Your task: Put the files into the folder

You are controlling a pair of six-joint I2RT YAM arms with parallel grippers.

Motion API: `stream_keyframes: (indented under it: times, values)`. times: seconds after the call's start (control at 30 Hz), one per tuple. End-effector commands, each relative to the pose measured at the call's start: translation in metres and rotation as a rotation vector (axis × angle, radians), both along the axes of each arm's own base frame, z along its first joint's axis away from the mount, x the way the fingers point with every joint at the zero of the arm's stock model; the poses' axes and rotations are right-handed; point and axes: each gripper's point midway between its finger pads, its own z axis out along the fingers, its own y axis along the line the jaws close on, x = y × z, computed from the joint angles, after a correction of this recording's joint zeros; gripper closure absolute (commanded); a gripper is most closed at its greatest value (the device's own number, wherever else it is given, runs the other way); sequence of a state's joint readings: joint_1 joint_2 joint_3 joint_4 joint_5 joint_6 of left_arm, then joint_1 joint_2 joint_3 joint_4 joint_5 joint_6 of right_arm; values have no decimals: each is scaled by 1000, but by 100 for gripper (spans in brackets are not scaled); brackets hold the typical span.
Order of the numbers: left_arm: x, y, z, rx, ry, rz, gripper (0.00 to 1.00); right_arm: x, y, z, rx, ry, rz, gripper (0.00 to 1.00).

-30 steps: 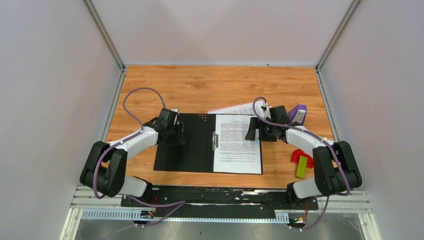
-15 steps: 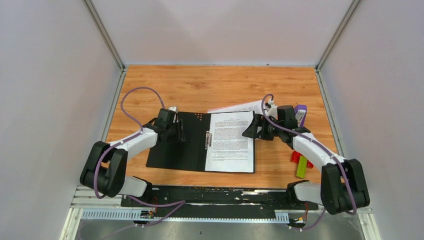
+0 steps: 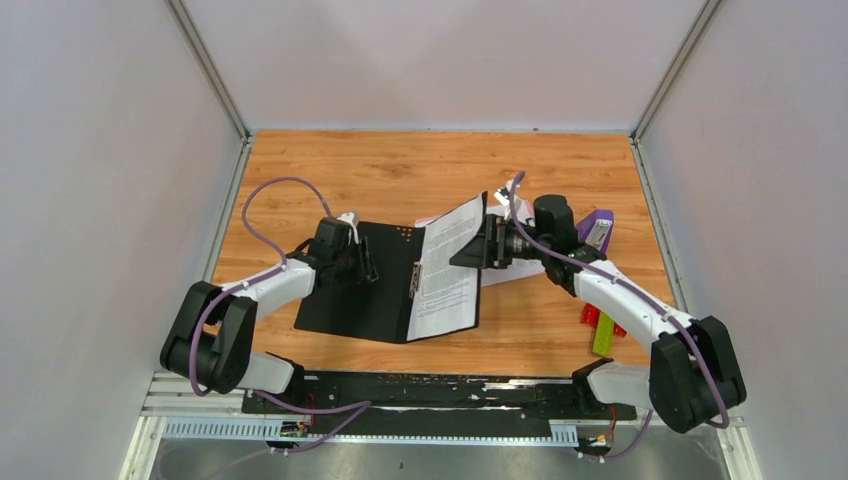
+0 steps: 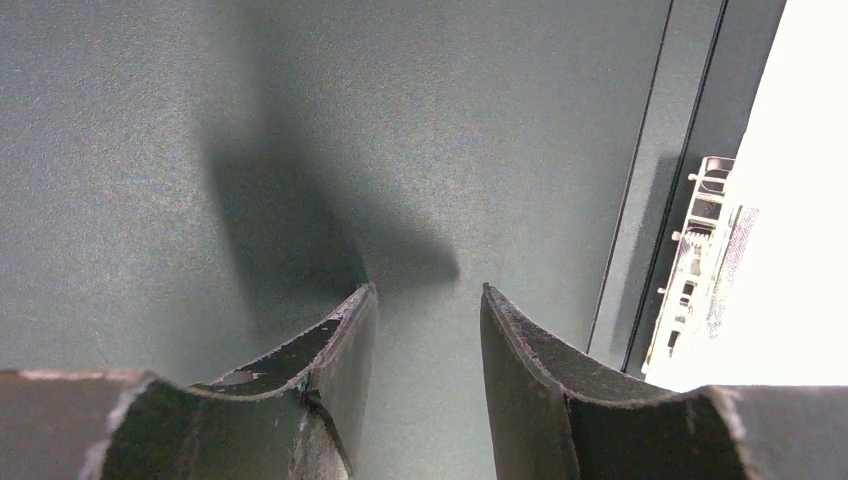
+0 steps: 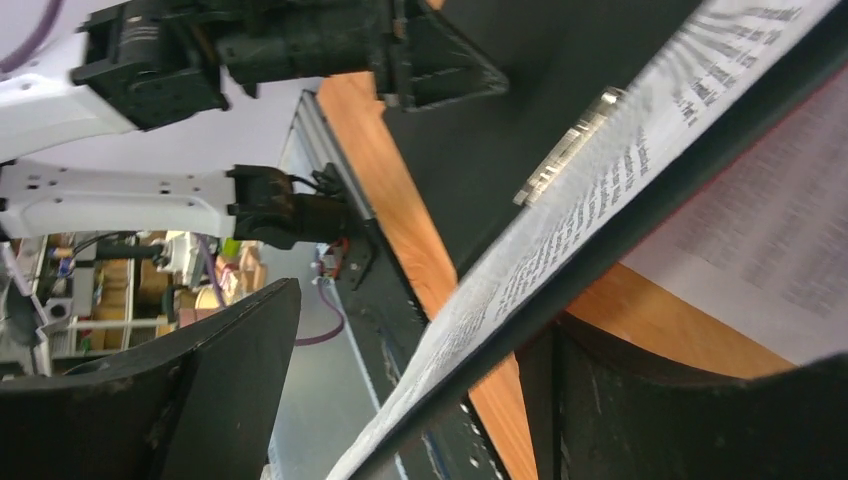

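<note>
We're looking at the large flat folder with the black inside (image 3: 350, 300), lying open near the middle of the orange wooden table (image 3: 400, 170). Its left half is flat on the wood. Its right half stands tilted up from the spine, where a small metal clip (image 3: 415, 280) shows. A white printed sheet (image 3: 445, 270), dense with black text, lies on that raised half and leans with it.

The right claw (image 3: 482, 246) is at the raised half's outer edge. From its wrist camera we see cover and paper passing between its two fingers. The cover's underside appears to rest on one finger (image 5: 700, 420), while the other stands well apart from the paper. So this claw is spread wide and pinches nothing. Under the raised half, a second white sheet of text (image 5: 760, 230) lies flat on the wood.

The left claw (image 3: 365, 263) is down over the flat left half. In its wrist view the fingertips point at the black surface with a narrow gap and nothing between them. We cannot tell whether they touch it.

Off to the right, well apart from the folder, are a purple object (image 3: 598, 228) and a green block (image 3: 604, 333) lying on a red piece (image 3: 590, 310).
</note>
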State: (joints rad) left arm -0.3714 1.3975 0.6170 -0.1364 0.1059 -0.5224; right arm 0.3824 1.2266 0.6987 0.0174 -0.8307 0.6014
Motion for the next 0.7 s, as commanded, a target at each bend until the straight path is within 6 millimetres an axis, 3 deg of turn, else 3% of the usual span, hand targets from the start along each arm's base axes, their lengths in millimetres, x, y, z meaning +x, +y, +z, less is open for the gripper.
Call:
stream_keyframes:
  times: [0.0,0.1,0.17,0.23,0.33,0.4,0.47,0.57,0.67]
  values:
    - [-42,-2,-28,-15,188,-28,49,4,48,65,107,-130,98,23]
    - [-31,-1,-12,0,159,-21,49,6,84,90,130,-165,155,20]
    - [-14,7,12,26,120,-6,49,9,106,101,141,-178,184,19]
    - [15,26,55,51,39,31,48,15,129,101,141,-177,208,19]
    - [50,84,135,102,-97,176,45,22,160,90,137,-153,244,19]
    - [63,118,191,120,-207,260,44,23,175,81,127,-131,276,20]
    - [68,132,242,150,-299,284,42,25,181,75,104,-134,275,20]
    - [69,113,267,66,-324,207,42,31,173,64,24,-143,238,20]
    - [65,84,267,-77,-352,122,42,38,153,48,-103,-189,198,20]
